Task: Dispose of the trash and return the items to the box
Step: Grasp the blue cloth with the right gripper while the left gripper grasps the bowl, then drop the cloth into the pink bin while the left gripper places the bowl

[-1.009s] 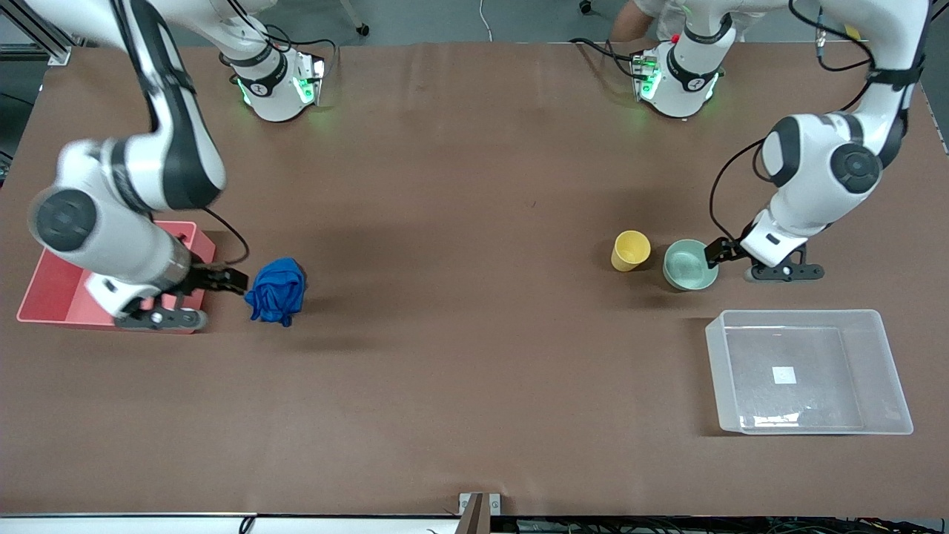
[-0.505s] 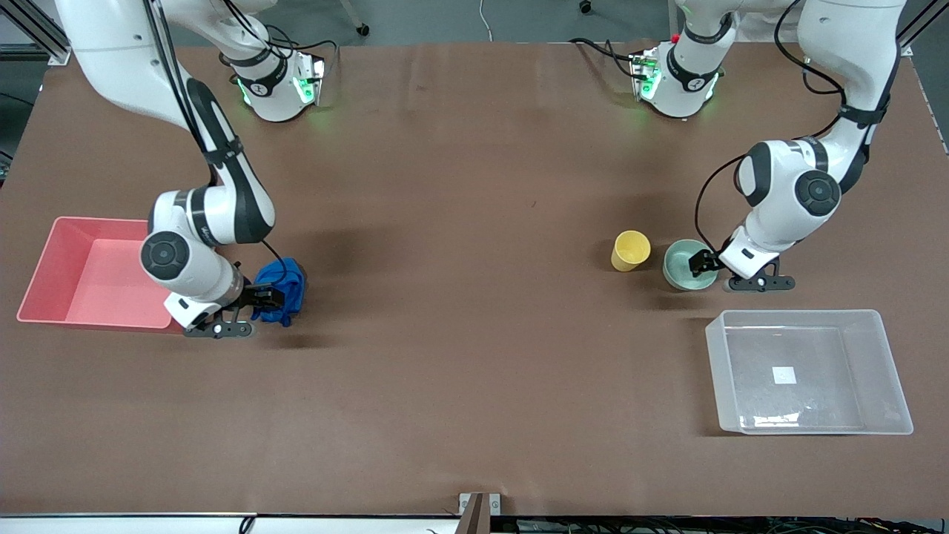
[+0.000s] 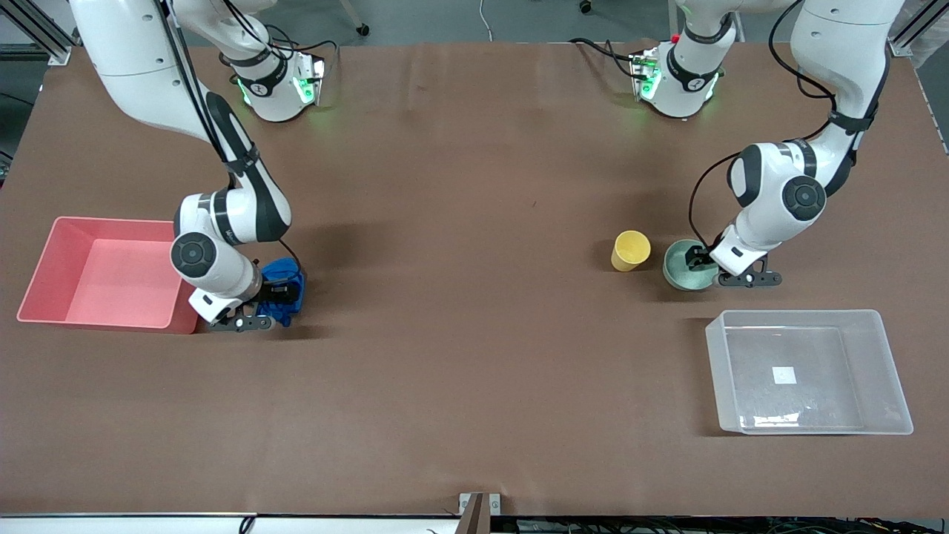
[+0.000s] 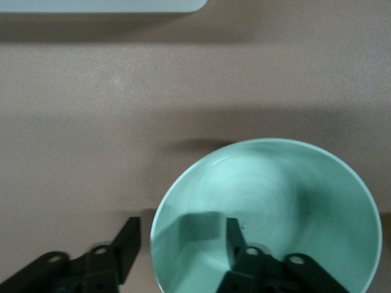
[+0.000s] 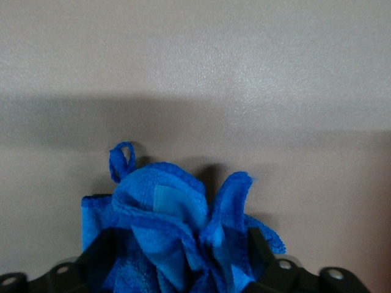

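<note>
1. Table (image 3: 474, 371): brown covered surface on which every item below is set.

2. Clear box (image 3: 808, 371): a see-through rectangular tub with a white sticker (image 3: 784, 375) on its floor, taken here as the landmark. It is placed at the left arm's end of the table, near the front camera. Nothing is seen inside it, so it is judged to be kept open for the 2 items.

3. Pink bin (image 3: 104, 273): opaque and rectangular, set well apart from the clear box at the right arm's end. It is judged to be the place meant for the trash.

4. Mint-green bowl (image 3: 683, 268): set on the table near the clear box and farther from the front camera. One finger of the left gripper (image 4: 180, 235) is placed inside the rim and the other outside it. The fingers are seen spread, with the bowl wall between them and a gap on the outer side. A rim pinch is judged to be prepared; no grasp is made yet.

5. Blue cloth wad (image 3: 285, 285): lying on the table just beside the pink bin, well apart from the clear box. The right gripper (image 5: 180, 253) is lowered over it, with fingers spread and set on either side of the folds. Firm closure cannot be confirmed.

6. Yellow cup (image 3: 630, 250): standing just beside the bowl toward the right arm's end, untouched. It is judged to be left for a later trip.
</note>
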